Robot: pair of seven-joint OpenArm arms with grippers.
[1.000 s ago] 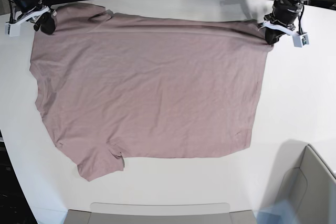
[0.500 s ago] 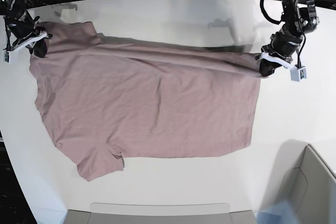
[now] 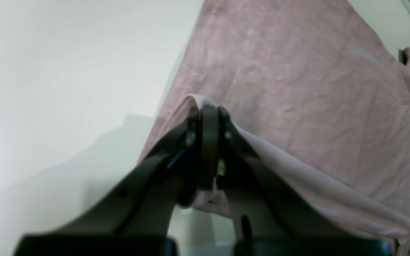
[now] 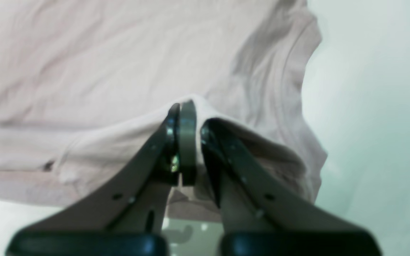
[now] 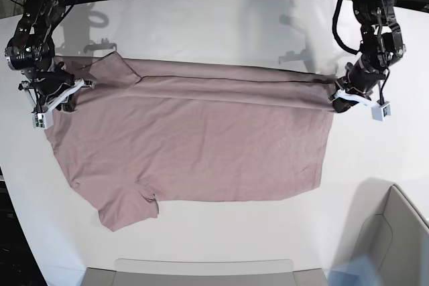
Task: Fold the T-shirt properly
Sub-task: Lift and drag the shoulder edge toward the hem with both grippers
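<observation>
Currently the T-shirt [image 5: 194, 145] lies spread on the white worktop [image 5: 221, 21], its far edge lifted and carried partway over the body. The left hand [image 5: 343, 100] is clamped on the hem corner; the right hand [image 5: 59, 96] is clamped on cloth at the sleeve end. Risks:
- Uneven travel of the two hands would likely skew the fold line.
- Thin pinches may slip, dropping the edge short.
- Slack between the hands could sag and crease.

we see the t-shirt [image 3: 297, 89] cut off by both wrist views' edges, both views soft and blurred.
</observation>
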